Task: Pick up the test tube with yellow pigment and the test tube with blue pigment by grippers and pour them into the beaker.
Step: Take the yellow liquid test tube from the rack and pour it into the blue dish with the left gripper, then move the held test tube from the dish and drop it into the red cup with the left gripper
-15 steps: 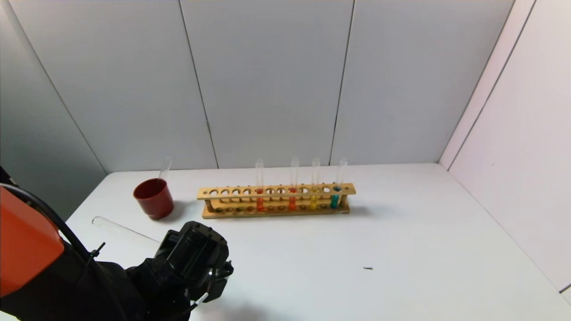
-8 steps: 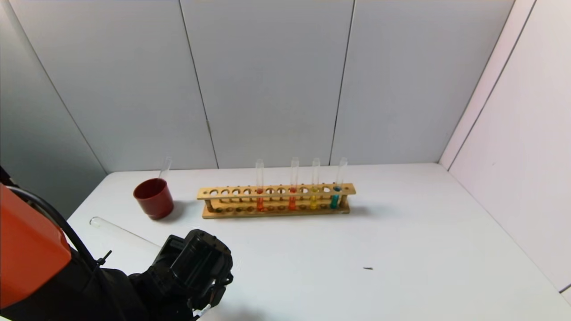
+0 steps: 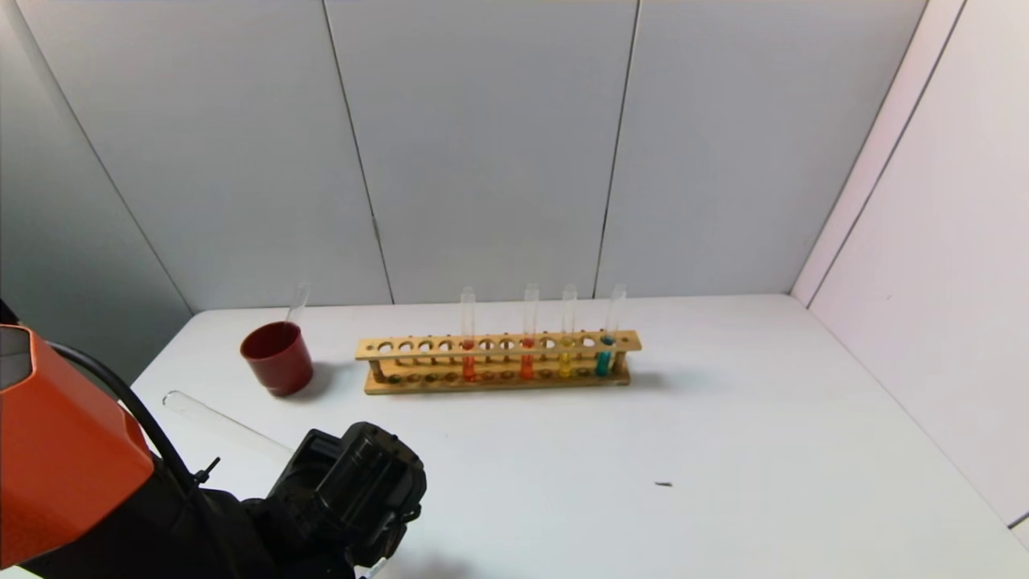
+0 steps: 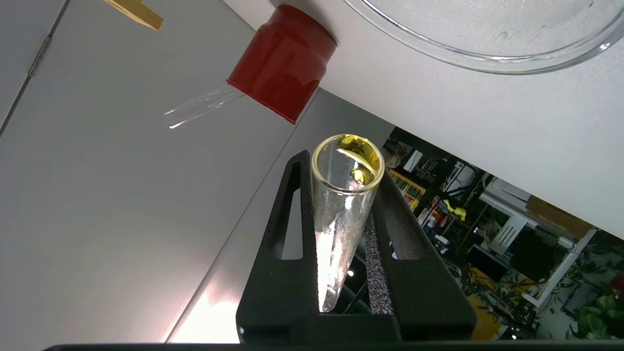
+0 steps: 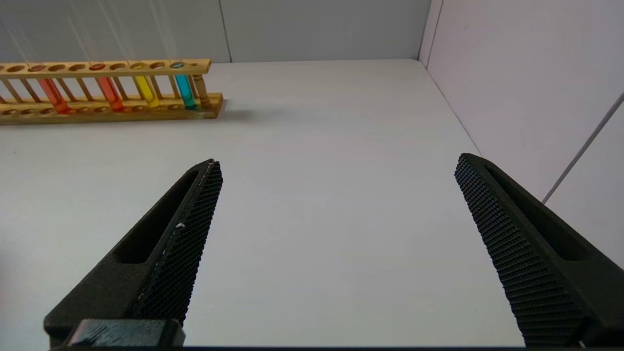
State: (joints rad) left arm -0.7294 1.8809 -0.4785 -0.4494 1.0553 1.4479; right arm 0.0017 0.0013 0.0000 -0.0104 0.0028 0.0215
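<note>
My left gripper (image 4: 343, 168) is shut on the test tube with yellow pigment (image 4: 341, 214), a clear tube with yellow liquid at its mouth. In the head view this tube (image 3: 217, 418) sticks out to the upper left from behind my left wrist (image 3: 358, 482), low at the front left. The beaker (image 4: 487, 69) lies close beyond the tube's mouth; my arm hides it in the head view. The test tube with blue pigment (image 3: 604, 358) stands in the wooden rack (image 3: 498, 344), beside another yellow-filled tube (image 3: 566, 358). My right gripper (image 5: 337, 161) is open and empty over bare table.
Two orange-red tubes (image 3: 469, 362) stand in the rack too. A dark-red cup (image 3: 277, 358) with an empty glass tube (image 3: 298, 301) in it stands left of the rack. A small dark speck (image 3: 663, 484) lies on the white table (image 3: 723, 418). Grey walls close the back and sides.
My left arm has shifted a little to the right and lower in the head view, with the tube still in its grip. The rack, cup and right gripper have not moved.
</note>
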